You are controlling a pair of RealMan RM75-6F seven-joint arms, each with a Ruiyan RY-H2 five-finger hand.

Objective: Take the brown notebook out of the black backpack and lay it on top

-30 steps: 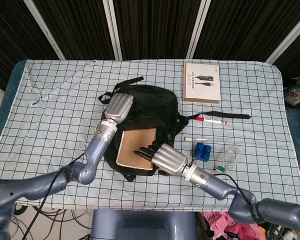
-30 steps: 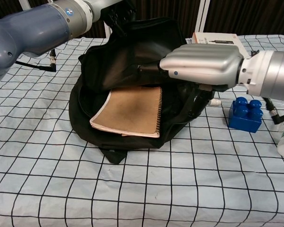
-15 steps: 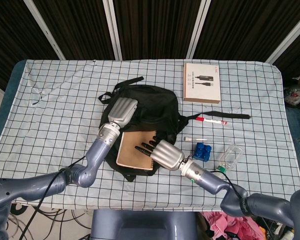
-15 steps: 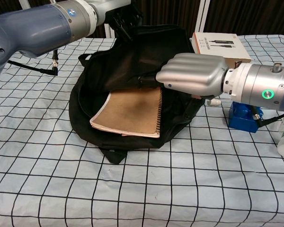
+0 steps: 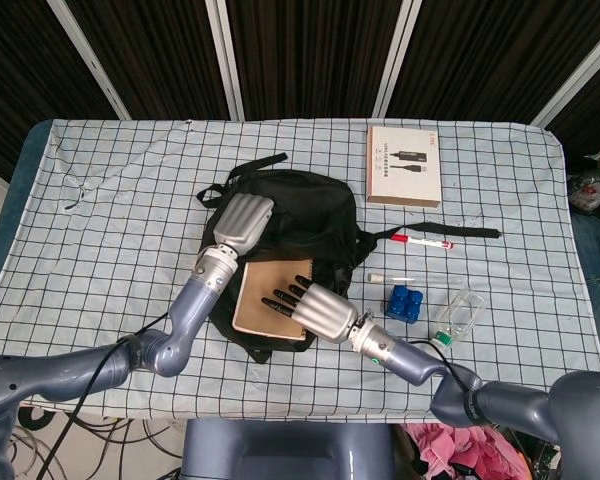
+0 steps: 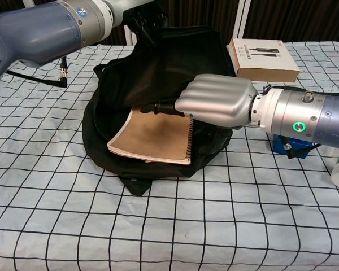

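The black backpack (image 5: pixel 305 215) lies open in the middle of the checked table, and in the chest view the black backpack (image 6: pixel 158 68) has its upper flap held up. Inside the opening lies the brown spiral notebook (image 5: pixel 263 300), flat and mostly uncovered; the chest view shows the notebook (image 6: pixel 152 135) too. My left hand (image 5: pixel 242 222) grips the flap at the bag's left side; its dark fingers (image 6: pixel 144 23) show at the top edge. My right hand (image 5: pixel 315 308) reaches in from the right, fingers (image 6: pixel 158 106) stretched over the notebook's upper part, holding nothing.
A brown flat box (image 5: pixel 403 165) lies behind the bag at the right. Right of the bag are a red marker (image 5: pixel 425 241), a white tube (image 5: pixel 390 278), a blue block (image 5: pixel 403 302) and a clear plastic container (image 5: pixel 460 312). A black cable (image 6: pixel 42 76) trails at the left.
My right hand has slid left and down, closer to the notebook, fingers still above its upper part. The left hand keeps holding the flap.
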